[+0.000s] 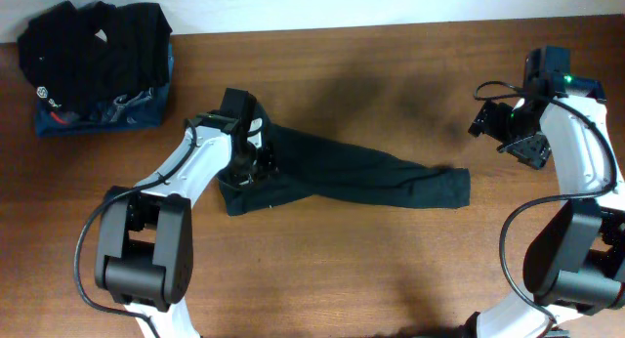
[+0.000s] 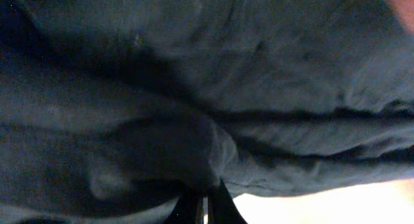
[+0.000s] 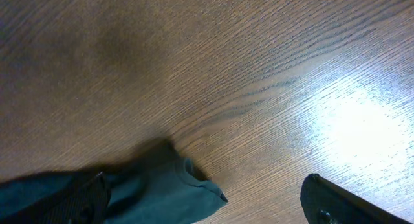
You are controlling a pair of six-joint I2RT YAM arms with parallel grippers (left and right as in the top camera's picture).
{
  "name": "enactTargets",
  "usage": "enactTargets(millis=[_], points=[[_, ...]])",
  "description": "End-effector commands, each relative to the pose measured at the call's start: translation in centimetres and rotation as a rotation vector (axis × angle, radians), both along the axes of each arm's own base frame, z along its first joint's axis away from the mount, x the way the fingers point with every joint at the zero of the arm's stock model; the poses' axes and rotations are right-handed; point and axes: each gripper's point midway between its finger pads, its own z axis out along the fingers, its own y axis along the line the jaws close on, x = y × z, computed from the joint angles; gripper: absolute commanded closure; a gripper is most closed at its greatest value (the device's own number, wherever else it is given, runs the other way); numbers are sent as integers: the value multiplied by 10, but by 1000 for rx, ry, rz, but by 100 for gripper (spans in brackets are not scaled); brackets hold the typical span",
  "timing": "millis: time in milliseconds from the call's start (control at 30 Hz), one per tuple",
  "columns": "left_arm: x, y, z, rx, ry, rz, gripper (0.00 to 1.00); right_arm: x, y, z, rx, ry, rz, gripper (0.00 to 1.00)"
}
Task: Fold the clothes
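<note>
While the L arm leans over the desk (image 1: 391, 279) w/ its wrist down on one end of the black garment (image 1: 371, 182), the left fingers (image 2: 221, 210) are clenched together on a bunched fold of that fabric. L wrist cam: dark cloth fills nearly the whole view, fingertips pressed together at the bottom edge, cloth puckered right at them. The garment lies approx. mid-desk, stretched in a long rumpled strip from under the L arm toward the R arm, its narrower end w/ a hemmed edge pointing that way. On the R side the right fingers (image 3: 336, 204) are spread wide, released, holding nothing, hanging over bare wood near that narrower end but apart from it; R wrist cam has the hem at lower left. Far corner on the L side: a black ribbed garment (image 1: 107, 40) w/ round white logo, heaped on a blue garment (image 1: 107, 115) w/ white print, well apart from the strip.
</note>
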Motion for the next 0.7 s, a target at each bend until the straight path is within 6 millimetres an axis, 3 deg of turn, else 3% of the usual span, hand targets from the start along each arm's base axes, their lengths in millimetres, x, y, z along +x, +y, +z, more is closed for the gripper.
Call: enactTargets(millis=[0,133,200,233,267,333,533,667], points=[[20,-1,8,3,-88,-16,99,-2,-4,-4,-16,15,-7,1],[38,9,8,69,-165,5,90,-2,-4,-4,-16,14,-7,1],[42,11,8,82,-181,10,63,-2,-4,-4,-16,15,-7,1],[42,11,8,82,-183,10,38,-2,-4,-4,-16,15,-7,1],[43,11,8,81,-185,10,29,-2,-4,-4,-16,15,-7,1],[43,11,9,82,-189,9,3,-2,-4,-4,-16,15,-7,1],[46,11,9,87,-201,7,1,-3,-4,-4,-16,16,-7,2],[58,8,14,79,-263,-18,1,-4,-3,-4,-14,20,-7,1]])
